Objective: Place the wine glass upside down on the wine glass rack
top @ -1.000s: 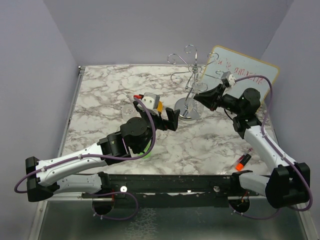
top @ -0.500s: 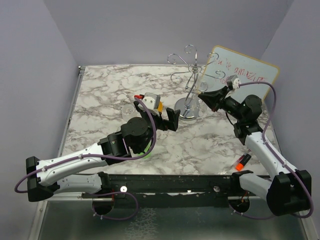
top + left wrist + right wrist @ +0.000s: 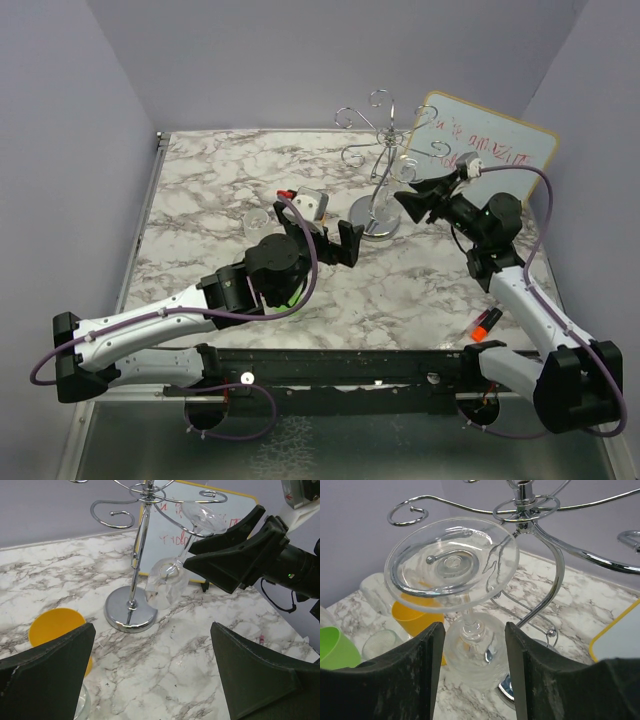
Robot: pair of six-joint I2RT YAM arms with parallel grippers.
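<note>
The clear wine glass [image 3: 479, 652] hangs upside down from a curled arm of the chrome wine glass rack [image 3: 547, 545], its round foot resting on the wire and its bowl below. My right gripper [image 3: 474, 628] is open, a finger on either side of the stem with a gap on both sides. From above, the right gripper [image 3: 408, 198] sits just right of the rack [image 3: 376, 216]. The left wrist view shows the glass [image 3: 167, 582] beside the rack's post [image 3: 139, 545]. My left gripper [image 3: 152, 630] is open over bare marble in front of the rack, and holds nothing.
A yellow cup [image 3: 55, 627] and a clear tumbler [image 3: 82, 707] stand left of the rack. A green cup [image 3: 335, 647] is nearer the front, under the left arm. The white board with red writing [image 3: 490, 140] leans behind the rack. An orange-tipped marker [image 3: 487, 320] lies near the right arm.
My right gripper moved beside the rack with the glass, then opened and let go of it. The left arm shifted slightly right.
</note>
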